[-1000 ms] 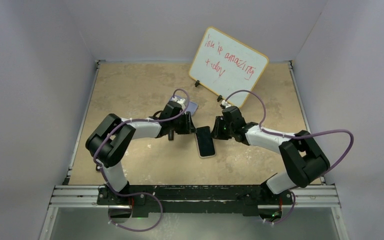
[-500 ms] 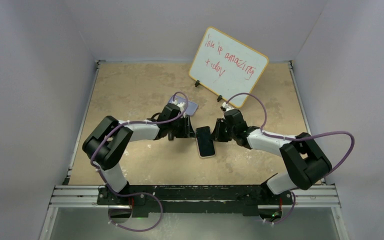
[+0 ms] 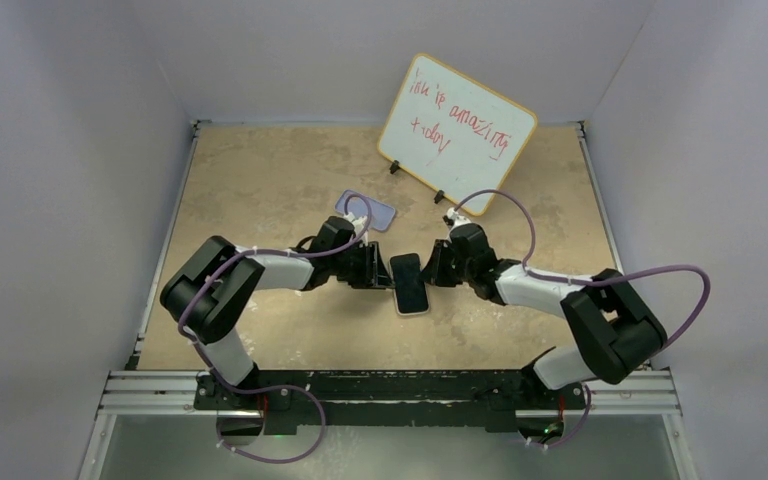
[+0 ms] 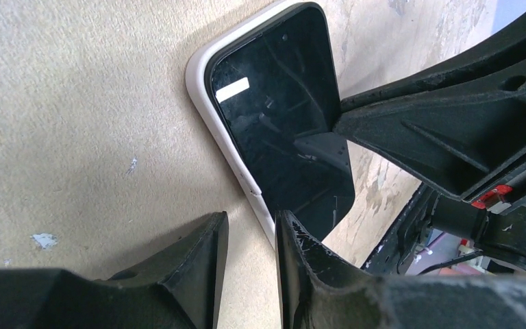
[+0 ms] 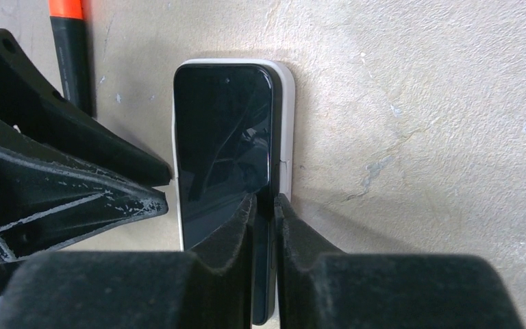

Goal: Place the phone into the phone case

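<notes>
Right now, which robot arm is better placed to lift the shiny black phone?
Right. The right gripper has its fingers nearly closed at one long edge of the glossy black phone with the pale rim. The left gripper only straddles the opposite edge, fingers apart.

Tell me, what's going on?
Right end effector at phone edge. Left end effector open beside it. Phone case empty, farther back. Marker nearby, not blocking.

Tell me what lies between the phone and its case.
The left gripper and its wrist sit partly across the direct line from the phone to the case, which lies farther back. Nothing else visible is in between.
</notes>
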Tool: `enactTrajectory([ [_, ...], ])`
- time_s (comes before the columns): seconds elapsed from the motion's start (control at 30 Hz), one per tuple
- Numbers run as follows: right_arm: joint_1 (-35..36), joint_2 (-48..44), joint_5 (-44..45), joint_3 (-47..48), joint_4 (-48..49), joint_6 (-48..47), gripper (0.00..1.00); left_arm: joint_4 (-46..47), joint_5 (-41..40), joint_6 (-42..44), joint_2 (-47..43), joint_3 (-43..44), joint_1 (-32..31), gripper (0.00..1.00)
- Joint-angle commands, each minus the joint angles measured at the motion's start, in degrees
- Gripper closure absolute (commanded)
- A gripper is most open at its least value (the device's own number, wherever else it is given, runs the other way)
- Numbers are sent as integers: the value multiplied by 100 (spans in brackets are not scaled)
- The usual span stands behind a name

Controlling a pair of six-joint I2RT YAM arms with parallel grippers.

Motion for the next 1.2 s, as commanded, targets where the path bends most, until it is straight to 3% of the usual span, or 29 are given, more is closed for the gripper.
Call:
enactTrajectory([
  [0.0,256,-164,-429,-169,-404,185,80,175,115,-54,73,-25,-33,67],
  [0.17,236,-955,124,-294,-600,342,59,125,108,-125,-7,18,-33,67],
  [0.4,236,-1141,79,-531,-376,498,31,-342,-102,-42,31,218,-31,68],
  [0.87,234,-382,-498,-797,987,892,20,34,85,-244,186,165,-38,70],
  [1.0,218,-238,-898,-850,1386,1060,20,125,212,-222,268,129,-44,76],
  [1.17,152,-292,-1348,-1021,2030,1516,20,-382,55,42,16,-20,-57,78],
])
